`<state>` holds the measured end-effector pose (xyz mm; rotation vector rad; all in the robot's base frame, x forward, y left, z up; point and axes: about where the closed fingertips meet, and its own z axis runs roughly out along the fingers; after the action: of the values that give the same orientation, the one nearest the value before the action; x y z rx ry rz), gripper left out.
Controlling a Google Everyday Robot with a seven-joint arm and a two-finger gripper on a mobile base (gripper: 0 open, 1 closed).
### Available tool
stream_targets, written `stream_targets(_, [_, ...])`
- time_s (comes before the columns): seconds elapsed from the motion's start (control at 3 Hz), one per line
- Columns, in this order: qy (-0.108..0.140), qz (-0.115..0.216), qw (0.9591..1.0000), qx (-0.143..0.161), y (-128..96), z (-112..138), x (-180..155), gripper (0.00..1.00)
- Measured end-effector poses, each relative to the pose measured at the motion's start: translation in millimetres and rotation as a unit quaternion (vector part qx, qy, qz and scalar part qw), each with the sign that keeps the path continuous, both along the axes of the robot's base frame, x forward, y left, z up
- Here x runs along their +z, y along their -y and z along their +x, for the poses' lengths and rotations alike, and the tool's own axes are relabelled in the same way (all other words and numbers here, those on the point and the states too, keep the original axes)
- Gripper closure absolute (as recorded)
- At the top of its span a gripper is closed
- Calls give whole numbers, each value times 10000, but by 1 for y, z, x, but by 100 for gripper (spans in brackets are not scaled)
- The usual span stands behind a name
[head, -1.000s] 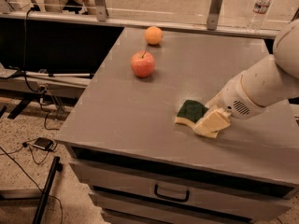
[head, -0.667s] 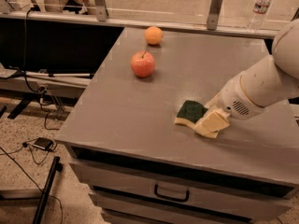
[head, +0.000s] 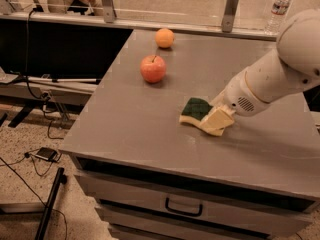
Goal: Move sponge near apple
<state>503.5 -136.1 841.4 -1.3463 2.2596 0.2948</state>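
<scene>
The sponge (head: pixel 195 109) lies flat on the grey table (head: pixel 125 134), green scouring side up with the pale foam showing along its near edge. It sits to the right of the apple (head: pixel 153 68) and closer to the table's front edge than the apple, well apart from it, with bare tabletop between the two.

The gripper (head: pixel 218 121) is down at table level, farther right of the apple than the sponge is, and its cream-coloured tip overlaps the sponge's right end. The jaws are clamped on the sponge. The white arm (head: pixel 280 76) runs up and away to the right from there.

The apple stands upright, stem on top, in the left half of the table. Just beyond the apple, slightly to its right, rests a smaller orange fruit (head: pixel 164 37). Far beyond the apple, at the right rear, a water bottle (head: pixel 279 9) stands behind the table's back rail. Below the apple's side of the table, a drawer with a dark handle (head: pixel 183 207) faces the camera.
</scene>
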Motion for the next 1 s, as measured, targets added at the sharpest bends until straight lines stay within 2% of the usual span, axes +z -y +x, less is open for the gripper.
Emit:
stream_targets(0.33, [373,-118,9985,371,-21,62,8,100])
stream_targets(0.67, [495,-225,9967,601,-32,104,12,100])
stream_targets(1.0, [385,-386,9936,988,-41,140,10,100])
